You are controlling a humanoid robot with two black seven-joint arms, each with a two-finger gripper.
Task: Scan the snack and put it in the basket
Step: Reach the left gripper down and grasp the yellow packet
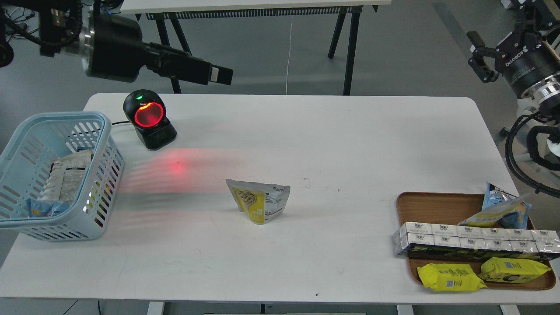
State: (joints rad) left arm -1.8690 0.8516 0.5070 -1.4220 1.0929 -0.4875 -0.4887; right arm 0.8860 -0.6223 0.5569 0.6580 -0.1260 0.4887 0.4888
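Observation:
The snack (259, 201), a small white-grey pouch with a yellow panel showing nuts, stands upright in the middle of the white table (350, 144). The light blue basket (106, 131) sits at the table's left edge with packets inside. My left gripper (221, 75) hangs high at the top left, above and behind the scanner, far from the pouch. It is seen side-on, so its fingers overlap. My right gripper (477, 56) is at the top right, off the table's edge, with its fingers spread and nothing between them.
A black barcode scanner (149, 119) with a glowing red window stands at the back left and casts red light on the table. A brown wooden tray (437, 203) at the front right holds a long silver box pack, two yellow packets and a blue-and-yellow bag.

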